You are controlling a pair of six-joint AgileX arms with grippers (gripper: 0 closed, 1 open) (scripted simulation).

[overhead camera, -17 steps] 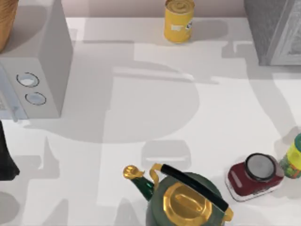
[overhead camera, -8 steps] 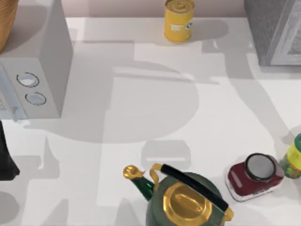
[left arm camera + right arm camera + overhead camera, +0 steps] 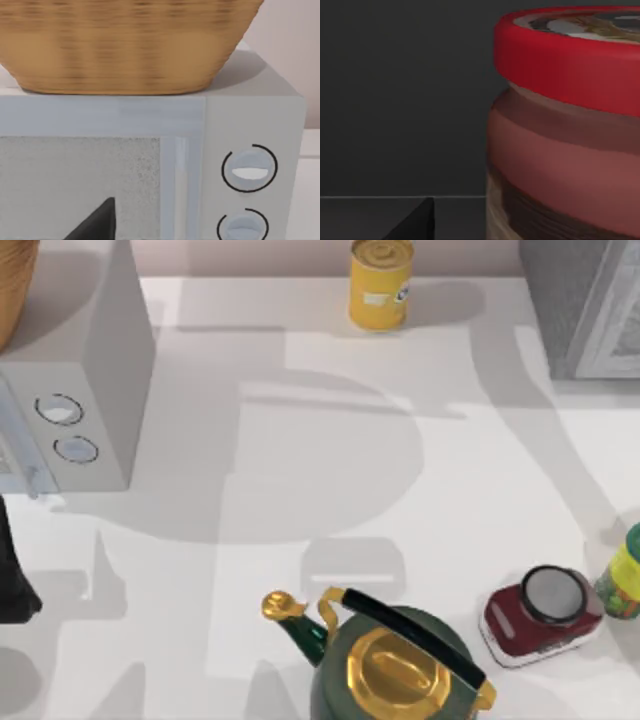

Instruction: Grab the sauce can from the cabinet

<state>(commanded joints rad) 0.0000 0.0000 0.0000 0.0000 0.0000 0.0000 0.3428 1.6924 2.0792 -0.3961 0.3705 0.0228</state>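
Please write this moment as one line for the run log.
right gripper: close beside sauce can, dark enclosed space behind | cabinet: top view's far right | left arm: parked facing white box with two dials | grasp: not confirmed

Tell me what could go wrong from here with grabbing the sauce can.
The sauce can sits very close to the right wrist camera in a dark enclosure, so a finger might nudge or tip it instead of straddling it. Pulling out, the can could catch on the cabinet edge.

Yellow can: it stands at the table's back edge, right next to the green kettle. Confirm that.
Not right. The yellow can does stand at the back edge, but apart from the green kettle, which sits at the front edge, as the top view shows.
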